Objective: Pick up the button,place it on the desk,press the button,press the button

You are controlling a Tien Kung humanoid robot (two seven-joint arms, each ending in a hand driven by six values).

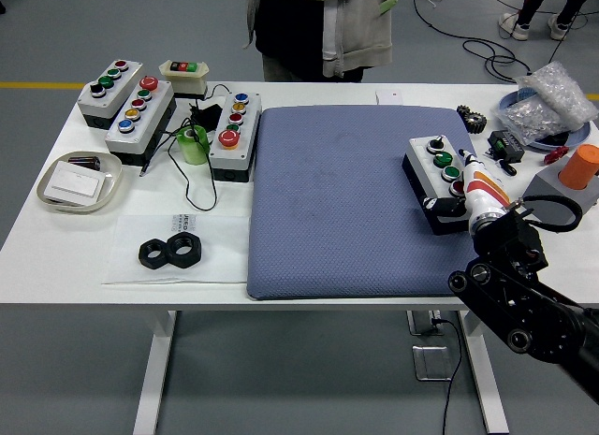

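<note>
Blue-grey padding covers the middle of your white table (37, 220), and on that mat's (346, 201) right part sits the button box (440, 178), a grey case with a row of coloured buttons on top. Your right hand (468, 199) is on the near end of the box, its white and orange fingers (482, 187) closed down onto the case, so you have hold of it there. Just beyond the fingers the box's green buttons show clear. Well to the left of the fingers, off the mat, three more button boxes (140, 112) stand grouped. A person (323, 28) stands far beyond them.
</note>
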